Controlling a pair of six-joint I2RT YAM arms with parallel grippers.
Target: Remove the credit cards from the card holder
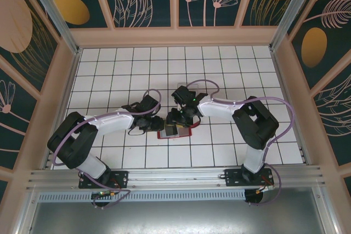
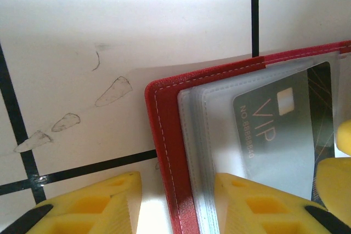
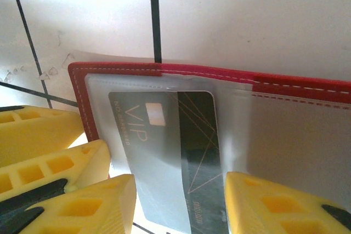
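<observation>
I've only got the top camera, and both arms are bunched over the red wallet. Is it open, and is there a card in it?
Observer: Open, yes. The left wrist view shows the wallet with a dark VIP card behind clear plastic.
Operator: Where are the right fingers?
Observer: In the right wrist view, the right fingers sit one on each side of that card. They don't pinch it.
Operator: And the left?
Observer: The left fingers straddle the wallet's red edge, one over bare tile and one over the sleeves.
</observation>
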